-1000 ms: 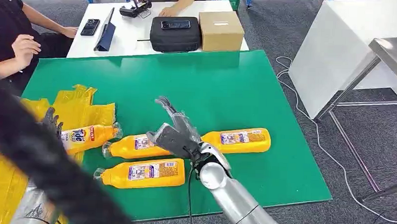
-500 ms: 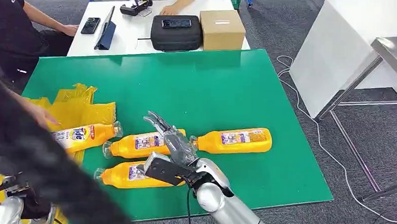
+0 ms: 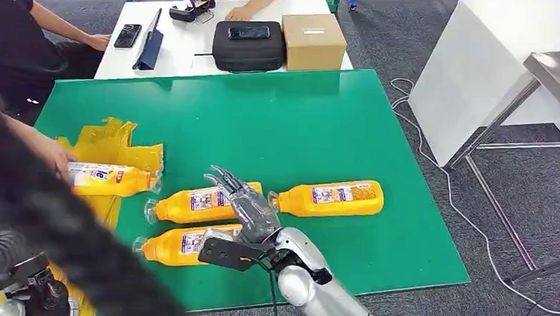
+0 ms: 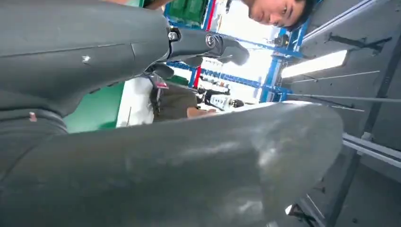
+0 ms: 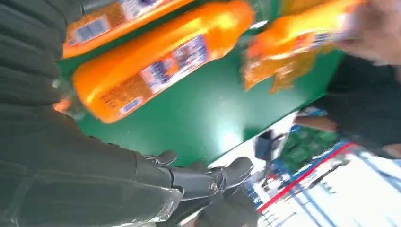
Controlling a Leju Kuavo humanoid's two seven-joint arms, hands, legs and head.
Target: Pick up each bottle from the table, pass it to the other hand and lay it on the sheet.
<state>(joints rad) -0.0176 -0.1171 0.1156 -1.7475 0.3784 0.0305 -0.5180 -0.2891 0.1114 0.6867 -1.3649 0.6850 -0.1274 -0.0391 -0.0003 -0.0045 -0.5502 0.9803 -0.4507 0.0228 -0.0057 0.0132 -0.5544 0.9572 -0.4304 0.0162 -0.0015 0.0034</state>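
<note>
Now right robot hand (image 3: 242, 202) open, empty.

Light: bright, even overhead light is falling on the green table (image 3: 320, 124), shadows staying soft | Glare: a ceiling lamp (image 4: 314, 64) is blowing out at 2 o'clock | Blur: bottles (image 5: 156, 61) are smearing in the right wrist view | Focus: a dark blurred mass (image 3: 56, 234) is sitting at 8 o'clock.

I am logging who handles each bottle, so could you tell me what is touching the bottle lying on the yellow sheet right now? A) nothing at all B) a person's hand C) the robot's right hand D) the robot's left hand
B: a person's hand grips the base end of the bottle on the yellow sheet, while the robot's right hand is over the bottles on the green mat.
</note>
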